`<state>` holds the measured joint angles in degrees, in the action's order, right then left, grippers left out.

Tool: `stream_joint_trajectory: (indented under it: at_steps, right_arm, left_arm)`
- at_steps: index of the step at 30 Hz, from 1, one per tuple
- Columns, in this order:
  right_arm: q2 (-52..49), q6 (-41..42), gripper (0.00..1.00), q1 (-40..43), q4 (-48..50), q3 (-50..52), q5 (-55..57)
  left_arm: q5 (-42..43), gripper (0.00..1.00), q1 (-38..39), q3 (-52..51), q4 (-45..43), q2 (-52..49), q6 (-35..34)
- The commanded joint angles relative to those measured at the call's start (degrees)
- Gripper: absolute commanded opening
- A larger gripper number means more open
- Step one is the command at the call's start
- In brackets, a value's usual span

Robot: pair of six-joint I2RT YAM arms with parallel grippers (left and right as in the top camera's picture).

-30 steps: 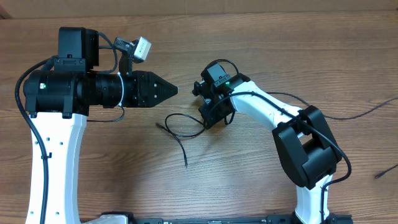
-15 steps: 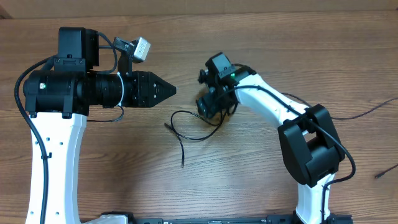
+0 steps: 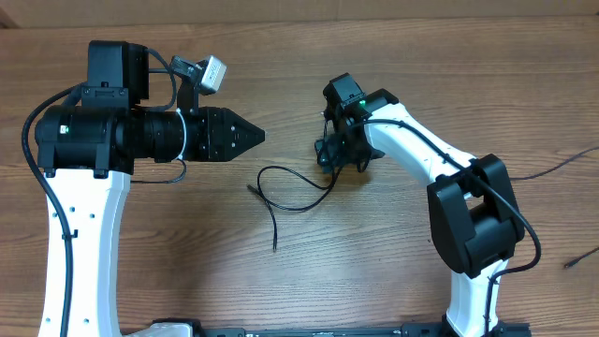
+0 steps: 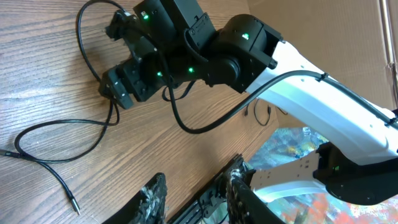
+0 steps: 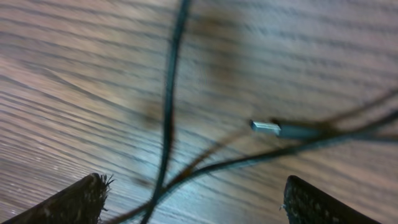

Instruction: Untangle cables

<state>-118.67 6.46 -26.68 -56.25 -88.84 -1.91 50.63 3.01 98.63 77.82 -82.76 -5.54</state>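
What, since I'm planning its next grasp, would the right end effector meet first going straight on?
Probably the cables: the right end effector points down at the wooden table, open, with black strands crossing between its fingers. Height above them is unclear.

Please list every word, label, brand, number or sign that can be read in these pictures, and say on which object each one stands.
There is no text that can be read in any view.
The cables, their metal plug, the wooden table and the right arm carry no legible text.
The green lights on that arm are plain lamps, not signs.
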Motion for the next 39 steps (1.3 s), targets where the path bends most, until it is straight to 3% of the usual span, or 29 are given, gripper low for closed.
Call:
stream_joint_trajectory:
  at_steps: [1,12,19,28,30,34,37,38,39]
  right_arm:
    - [-0.35,3.26,0.89,0.17,-0.24,-0.68,0.09]
    - [-0.39,6.03,0.9,-0.04,3.21,3.65,-3.78]
    - [-0.46,6.05,0.75,-1.16,3.67,3.78,-4.42]
    - [-1.16,7.28,0.71,-3.93,5.86,4.55,-4.37]
    - [-1.16,7.3,0.66,-4.44,6.84,5.29,-4.37]
    - [-1.16,7.3,0.79,-4.87,7.58,6.99,-4.07]
    - [-1.16,7.28,0.79,-4.33,7.34,7.5,-3.17]
    - [-1.16,7.28,0.73,-4.07,7.3,7.5,-3.28]
    - [-1.16,7.28,0.62,-3.85,7.3,7.5,-3.3]
  left_arm:
    - [-0.22,0.32,0.07,0.85,-0.02,-0.07,1.31]
    - [-0.24,0.32,0.07,0.85,0.37,-0.07,1.36]
    - [-0.24,0.32,0.07,0.85,0.37,-0.07,1.33]
    - [-0.24,0.32,0.07,0.85,1.33,-0.07,1.81]
    - [-0.24,0.32,0.07,0.85,1.51,-0.07,2.21]
    - [-0.26,0.32,0.07,0.85,1.66,-0.07,2.45]
    - [-0.35,0.32,0.07,0.85,1.68,-0.07,2.86]
    - [-0.52,0.32,0.07,0.85,1.68,-0.07,2.84]
    - [-0.92,0.32,0.07,0.85,1.68,-0.07,2.84]
